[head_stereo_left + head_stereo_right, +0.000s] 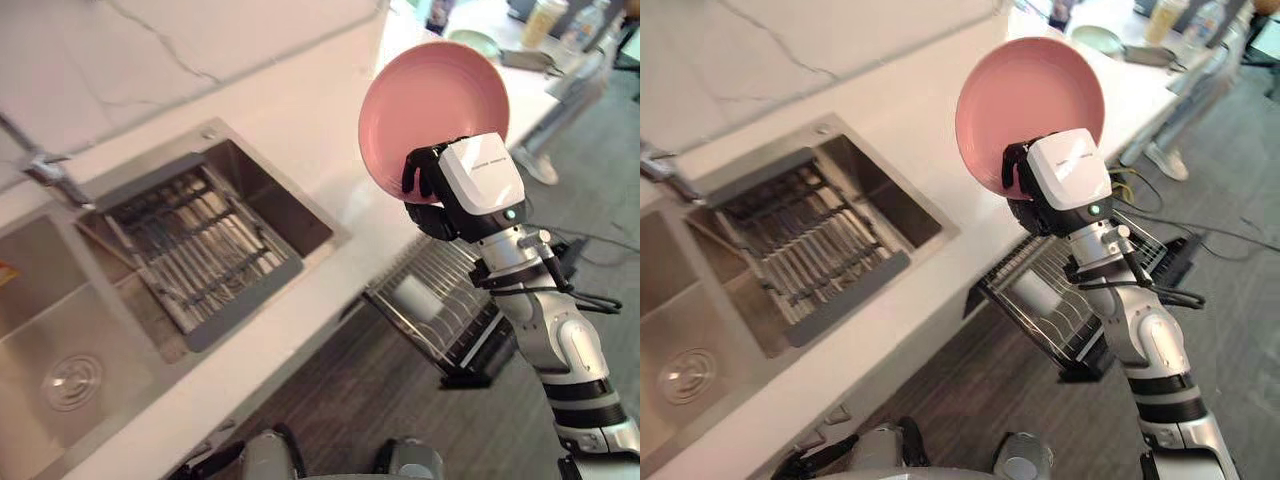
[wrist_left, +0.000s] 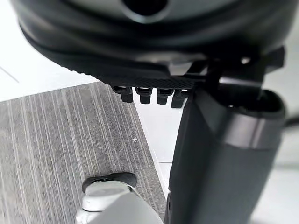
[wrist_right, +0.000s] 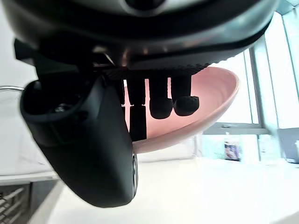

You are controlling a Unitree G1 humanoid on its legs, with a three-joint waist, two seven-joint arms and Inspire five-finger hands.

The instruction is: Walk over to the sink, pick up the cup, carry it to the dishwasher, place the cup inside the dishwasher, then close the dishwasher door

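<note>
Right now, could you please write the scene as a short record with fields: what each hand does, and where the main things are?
right hand: raised, fingers curled round the rim of a pink plate
pink plate: held on edge, tilted; the hand holds no cup
left hand: idle, over the grey floor
sink: set in the white counter, a metal rack lying in it
dishwasher rack: pulled out below the counter, holding what looks like a white cup
person: standing at the counter's far end
</note>
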